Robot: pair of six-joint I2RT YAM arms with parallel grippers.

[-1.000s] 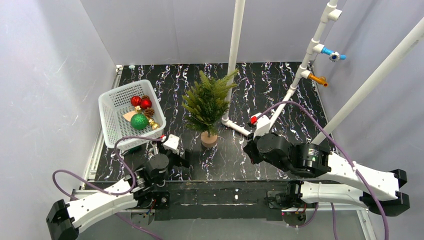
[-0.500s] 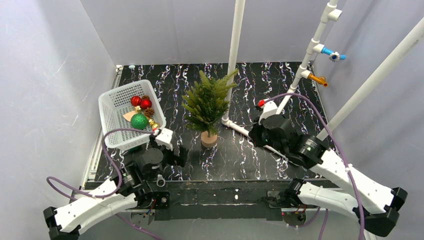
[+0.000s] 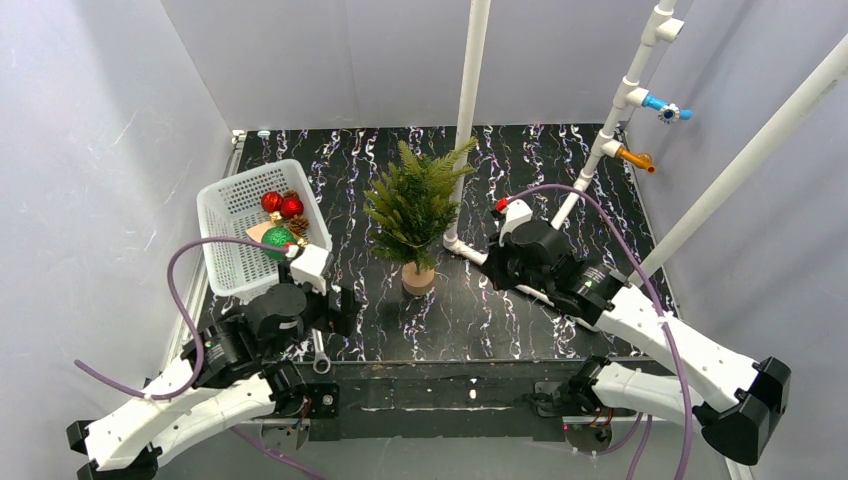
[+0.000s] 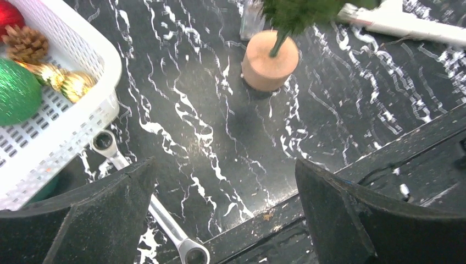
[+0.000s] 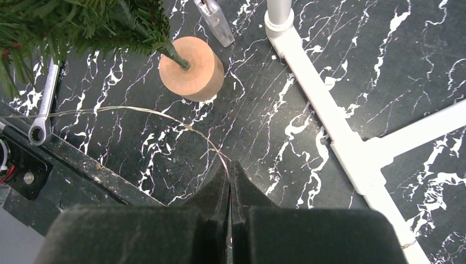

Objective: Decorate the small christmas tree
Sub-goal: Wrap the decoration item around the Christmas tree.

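The small christmas tree [image 3: 415,205] stands upright mid-table on its tan wooden base [image 3: 418,279]. My right gripper [image 5: 231,165] is shut on a thin light wire [image 5: 165,114] that curves left across the table below the base [image 5: 191,69]. In the top view the right gripper [image 3: 497,272] hovers just right of the tree. My left gripper [image 4: 224,165] is open and empty above the table's front edge, down-left of the base [image 4: 270,67]. The white basket [image 3: 225,255] holds red balls [image 3: 281,204], a green ball [image 4: 16,91], a pine cone [image 4: 25,44] and gold ornaments [image 4: 68,82].
A metal wrench [image 4: 159,217] lies on the table under the left gripper, by the basket's corner. A small clear box [image 5: 214,22] lies beside the tree base. A white pipe stand [image 5: 324,115] runs across the table right of the tree, with its post rising behind it.
The right arm has swung left and forward toward the tree, still shut on the wire. The left arm has shifted left and up toward the basket's near corner.
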